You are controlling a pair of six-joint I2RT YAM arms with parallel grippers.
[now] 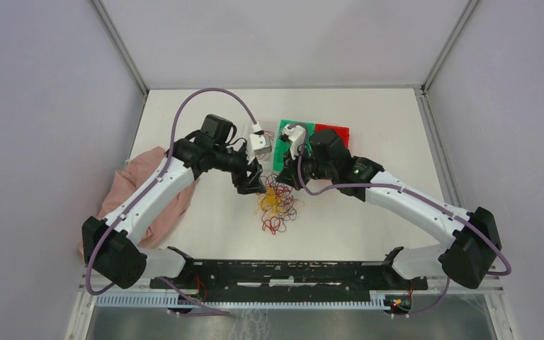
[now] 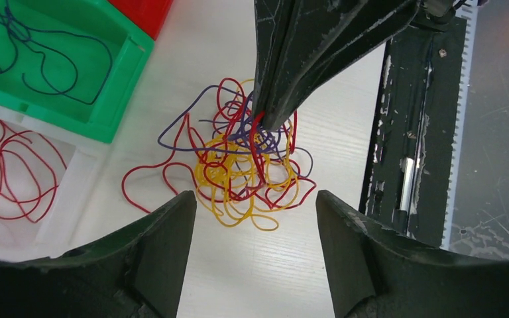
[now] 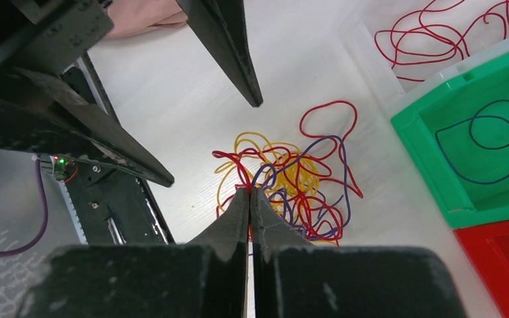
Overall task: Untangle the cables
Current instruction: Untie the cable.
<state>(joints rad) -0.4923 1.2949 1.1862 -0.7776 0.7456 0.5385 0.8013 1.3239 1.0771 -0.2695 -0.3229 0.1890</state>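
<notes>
The cables [image 1: 278, 205] lie in one tangle of red, yellow and purple-blue strands on the white table, between the two grippers. My right gripper [image 3: 250, 191] is shut on a red strand [image 3: 240, 173] at the far side of the tangle [image 3: 298, 185]. From the left wrist view its closed fingers [image 2: 275, 99] hold the strand up above the pile [image 2: 245, 165]. My left gripper [image 2: 255, 202] is open and empty. It hovers just short of the tangle and touches no strand. In the top view it [image 1: 249, 185] sits at the pile's left side.
A green bin [image 2: 122, 93] holds a dark blue cable. A clear tray [image 2: 73, 192] beside it holds red cables. A red bin [image 2: 142, 13] stands behind. A pink cloth [image 1: 149, 191] lies under the left arm. The black base rail [image 1: 290, 273] runs along the near edge.
</notes>
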